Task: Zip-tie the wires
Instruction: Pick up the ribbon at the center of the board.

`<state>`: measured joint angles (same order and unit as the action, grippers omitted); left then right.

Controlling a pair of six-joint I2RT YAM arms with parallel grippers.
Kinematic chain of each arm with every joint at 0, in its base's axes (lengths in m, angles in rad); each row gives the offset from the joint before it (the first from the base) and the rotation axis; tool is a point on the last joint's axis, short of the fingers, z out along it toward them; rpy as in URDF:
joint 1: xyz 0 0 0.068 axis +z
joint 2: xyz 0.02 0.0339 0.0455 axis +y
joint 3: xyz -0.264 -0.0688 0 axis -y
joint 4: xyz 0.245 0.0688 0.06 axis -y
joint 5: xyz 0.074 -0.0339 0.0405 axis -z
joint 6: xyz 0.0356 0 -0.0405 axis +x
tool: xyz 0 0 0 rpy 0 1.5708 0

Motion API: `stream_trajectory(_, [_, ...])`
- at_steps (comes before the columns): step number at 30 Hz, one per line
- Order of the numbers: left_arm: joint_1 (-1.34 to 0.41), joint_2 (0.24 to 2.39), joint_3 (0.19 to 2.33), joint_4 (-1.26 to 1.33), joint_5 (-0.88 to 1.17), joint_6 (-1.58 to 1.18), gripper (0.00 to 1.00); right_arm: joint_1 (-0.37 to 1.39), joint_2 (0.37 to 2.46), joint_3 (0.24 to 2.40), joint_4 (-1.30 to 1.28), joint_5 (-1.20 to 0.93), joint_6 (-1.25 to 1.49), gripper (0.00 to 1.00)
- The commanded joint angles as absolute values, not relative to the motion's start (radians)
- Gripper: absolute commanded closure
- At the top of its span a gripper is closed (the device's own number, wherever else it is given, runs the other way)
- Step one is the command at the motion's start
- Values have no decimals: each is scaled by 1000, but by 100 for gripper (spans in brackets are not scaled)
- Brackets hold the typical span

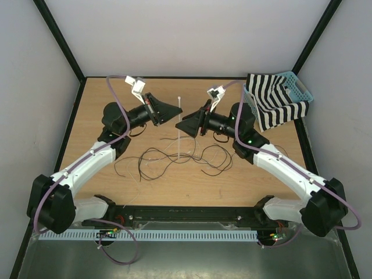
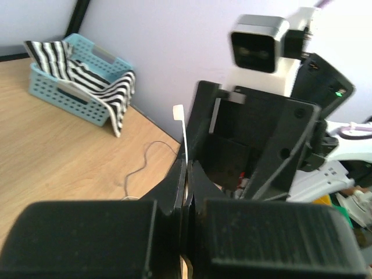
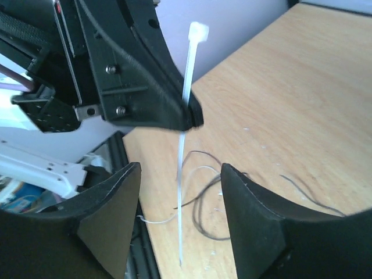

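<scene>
The wires [image 1: 174,160] are thin black and pale strands curling in loops on the wooden table, below and between both grippers. My left gripper [image 1: 178,111] is shut on a white zip tie [image 1: 179,125] and holds it upright above the wires, head end up [image 3: 197,32]. In the left wrist view the tie [image 2: 182,131] rises from between the shut fingers. My right gripper [image 1: 181,125] is open; its fingers [image 3: 110,209] flank the hanging tail of the tie [image 3: 181,197] without touching it. Wires [image 3: 215,192] lie on the table below.
A light blue basket [image 1: 296,87] with a black-and-white striped cloth [image 1: 273,102] stands at the back right corner; it also shows in the left wrist view [image 2: 64,87]. A black rail [image 1: 186,215] runs along the near edge between the arm bases.
</scene>
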<state>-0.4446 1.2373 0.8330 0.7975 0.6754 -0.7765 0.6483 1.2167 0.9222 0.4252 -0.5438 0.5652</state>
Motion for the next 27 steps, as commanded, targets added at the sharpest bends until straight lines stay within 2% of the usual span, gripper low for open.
stream_trajectory(1, [-387,1231,817,781,644,-729,100,650,1114,923,281,-415,401,25])
stream_trajectory(5, [-326,1271,819,781,659,-724,100,650,1043,920,149,-279,288,9])
stream_trajectory(10, [-241,1375,856,781,721,-727,100,649,956,881,51,-159,208,1])
stream_trajectory(13, [-193,1457,880,823,755,-742,100,649,901,838,41,-142,203,0])
stream_trajectory(21, [-128,1659,937,867,715,-575,100,648,863,780,42,-162,225,0])
stream_trajectory(27, [-116,1827,934,1095,708,-600,100,649,849,753,65,-170,221,1])
